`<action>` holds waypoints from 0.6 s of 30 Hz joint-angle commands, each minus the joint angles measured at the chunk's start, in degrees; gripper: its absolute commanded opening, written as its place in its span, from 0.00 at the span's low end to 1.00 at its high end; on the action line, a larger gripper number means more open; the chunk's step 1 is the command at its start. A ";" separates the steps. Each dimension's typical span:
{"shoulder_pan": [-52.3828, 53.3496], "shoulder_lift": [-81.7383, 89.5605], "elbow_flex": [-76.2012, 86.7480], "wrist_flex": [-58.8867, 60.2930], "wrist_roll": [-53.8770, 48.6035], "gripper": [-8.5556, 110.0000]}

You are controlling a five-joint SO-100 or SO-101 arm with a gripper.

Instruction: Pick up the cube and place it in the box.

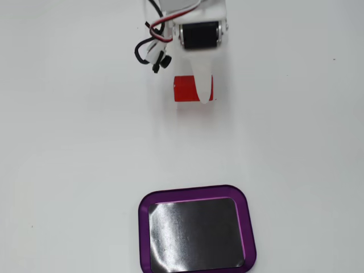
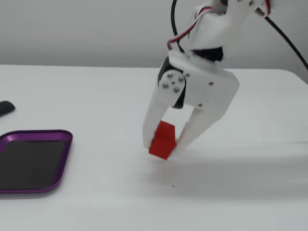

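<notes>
**Red block between the jaws, tray standing apart**

Nearest the camera in a fixed view lies the box (image 1: 197,230), a shallow tray with a purple rim and a glossy black floor that throws back the room's light. It sits flat on the white surface (image 1: 68,142), with nothing in it. In the other fixed view the same box (image 2: 33,161) shows at the left edge, partly cut off by the frame, and a small dark object (image 2: 6,108) lies just beyond it on the surface.

Further off, well apart from the tray, is the cube (image 1: 193,89), a bright red block. One white finger crosses its top in this view and hides part of it. From the side, the cube (image 2: 162,140) sits tilted, one lower corner at or just above the surface; I cannot tell for sure whether it is touching.

The gripper (image 2: 161,145) comes down over the block from above, its white jaws drawn in on either side so that they pinch the cube between the tips. Behind it, the arm's white body carries a black motor (image 1: 199,35), and red, white and black wires (image 1: 152,41) loop out beside it.
</notes>
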 commanded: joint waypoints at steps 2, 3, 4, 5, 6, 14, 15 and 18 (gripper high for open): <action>0.44 13.54 -0.62 -7.12 -0.35 0.07; 0.70 15.21 -0.26 -10.37 -0.44 0.07; 0.97 17.05 -0.18 -13.71 -0.44 0.07; 1.05 18.28 -0.18 -16.96 -0.44 0.07; 1.14 18.63 -0.09 -20.13 -0.44 0.07; 1.14 0.18 -8.79 -30.32 0.00 0.07; 1.14 -3.96 -11.87 -30.32 0.26 0.07; 1.05 -15.29 -21.62 -30.23 0.35 0.07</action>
